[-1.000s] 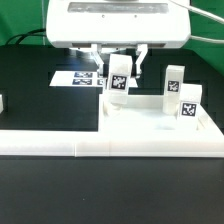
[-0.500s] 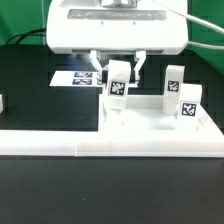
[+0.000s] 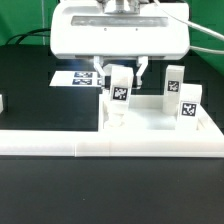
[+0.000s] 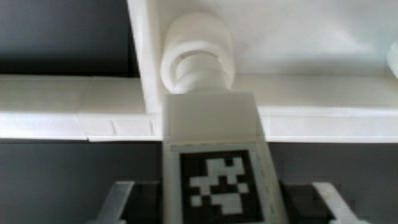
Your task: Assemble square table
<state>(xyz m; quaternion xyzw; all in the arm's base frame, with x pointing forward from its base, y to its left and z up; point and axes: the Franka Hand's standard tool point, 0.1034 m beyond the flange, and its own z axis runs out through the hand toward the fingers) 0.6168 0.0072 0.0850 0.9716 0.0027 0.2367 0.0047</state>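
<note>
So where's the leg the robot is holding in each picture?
Exterior view: the leg stands upright at the middle, between the gripper fingers, over the tabletop.
Wrist view: the leg fills the centre, tag facing the camera.
Shared landmark: the leg's black-and-white tag.

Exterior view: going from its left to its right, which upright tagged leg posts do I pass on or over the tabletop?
Leg post in the gripper → middle leg post → rightmost leg post, the first held over the white tabletop, the other two on it.
</note>
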